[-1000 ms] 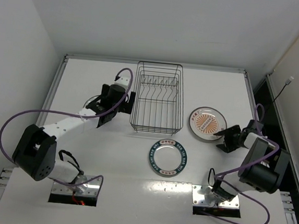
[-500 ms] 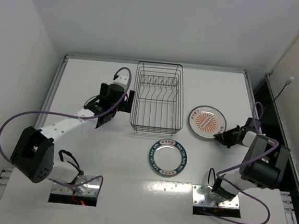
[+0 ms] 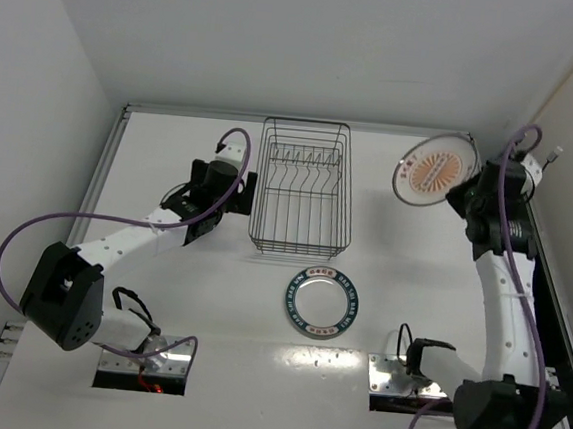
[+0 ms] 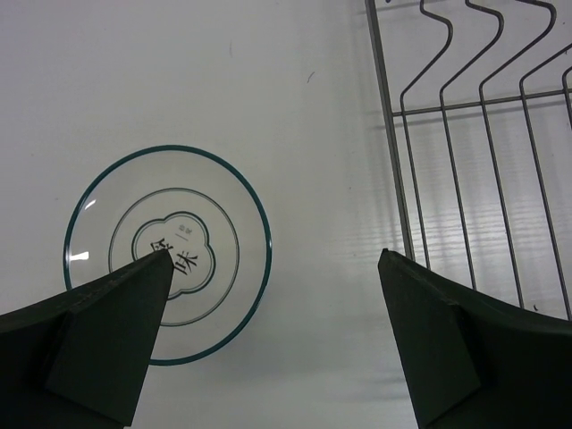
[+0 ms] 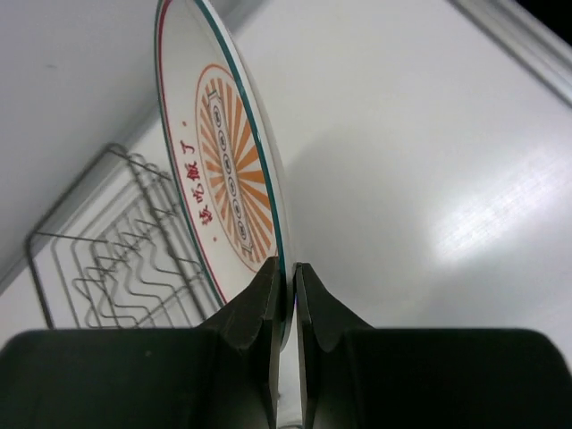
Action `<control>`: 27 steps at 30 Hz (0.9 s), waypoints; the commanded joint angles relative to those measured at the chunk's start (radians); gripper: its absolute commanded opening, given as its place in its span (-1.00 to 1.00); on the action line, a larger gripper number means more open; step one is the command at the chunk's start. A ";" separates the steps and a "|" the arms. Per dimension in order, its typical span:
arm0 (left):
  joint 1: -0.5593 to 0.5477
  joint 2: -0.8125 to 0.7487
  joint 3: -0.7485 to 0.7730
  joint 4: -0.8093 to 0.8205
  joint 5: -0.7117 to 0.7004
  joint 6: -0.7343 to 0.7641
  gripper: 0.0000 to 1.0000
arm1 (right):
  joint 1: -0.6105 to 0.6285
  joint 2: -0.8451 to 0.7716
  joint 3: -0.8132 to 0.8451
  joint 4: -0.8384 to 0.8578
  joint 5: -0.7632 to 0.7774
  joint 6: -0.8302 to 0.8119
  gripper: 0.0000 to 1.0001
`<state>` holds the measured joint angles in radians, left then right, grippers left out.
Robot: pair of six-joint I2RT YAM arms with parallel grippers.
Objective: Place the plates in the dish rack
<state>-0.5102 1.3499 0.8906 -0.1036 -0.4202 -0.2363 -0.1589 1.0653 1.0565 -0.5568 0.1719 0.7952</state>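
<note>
At the far right of the white table point(image 3: 401, 285), the right gripper point(image 5: 286, 273) pinches the rim of the round white plate with an orange sunburst centre point(image 5: 228, 170), holding it on edge in the air, apart from the dark wire dish rack point(image 3: 301, 191). Stiff, glazed, likely slippery and breakable; the rim suits gripping. Red Chinese characters ring the sunburst. The left gripper point(image 4: 274, 256) gapes wide beside the rack.

A white surface point(image 3: 159, 294) carries everything, edged at the far side and both flanks by a thin metal rail point(image 3: 295, 121). Plain white walls point(image 3: 281, 43) rise behind it. A clear glass dish point(image 4: 179, 214) with a teal rim and a dark printed emblem at its centre lies flat on the surface. A thin black cable point(image 3: 543, 169) with a white plug hangs at the far right.
</note>
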 commanded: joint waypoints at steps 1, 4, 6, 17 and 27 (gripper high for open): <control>-0.002 -0.032 -0.021 0.031 -0.020 -0.026 0.99 | 0.193 0.062 0.195 -0.020 0.271 -0.021 -1.00; -0.025 -0.032 -0.041 0.042 -0.064 -0.026 0.99 | 0.353 0.232 0.421 -0.047 0.446 -0.062 -1.00; -0.039 -0.023 -0.050 0.042 -0.103 -0.026 0.99 | 0.438 0.361 0.534 -0.058 0.504 -0.097 -1.00; 0.047 -0.158 -0.059 -0.065 -0.046 -0.176 0.99 | 0.581 0.680 0.684 -0.031 0.663 -0.191 -1.00; 0.116 -0.274 -0.068 -0.168 0.029 -0.287 0.99 | 0.660 0.838 0.753 -0.009 0.712 -0.269 -1.00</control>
<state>-0.4160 1.1210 0.8280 -0.2409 -0.4366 -0.4637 0.4667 1.8687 1.7409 -0.6285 0.8165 0.5747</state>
